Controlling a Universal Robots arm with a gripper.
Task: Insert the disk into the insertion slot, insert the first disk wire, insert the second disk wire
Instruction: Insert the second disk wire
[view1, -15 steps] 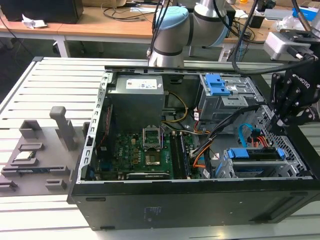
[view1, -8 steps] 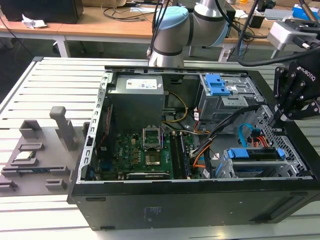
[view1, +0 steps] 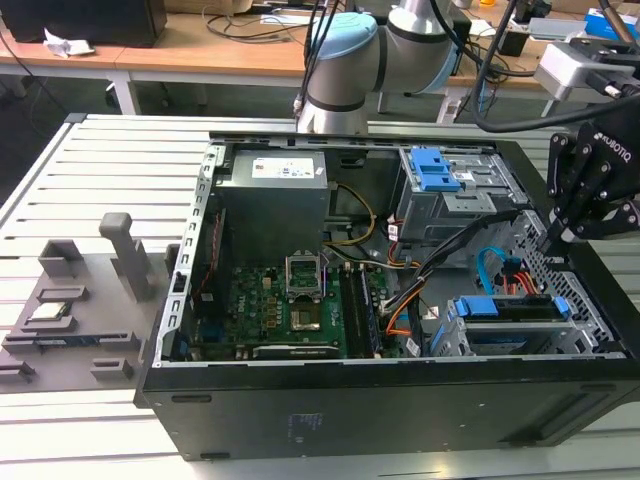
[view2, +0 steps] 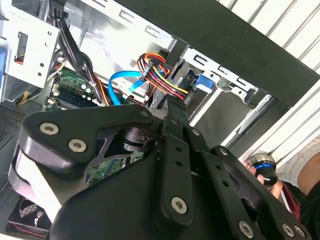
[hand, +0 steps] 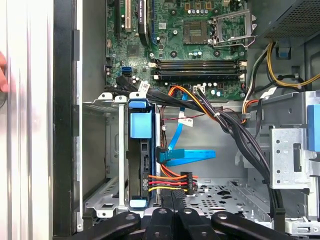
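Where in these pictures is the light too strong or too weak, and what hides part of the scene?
Exterior view: even light on the motherboard, the case dark on its near wall. First wrist view: the table is washed out white, the bay beside the disk shadowed. Second wrist view: the black gripper hides much of the case; the table slats glare.
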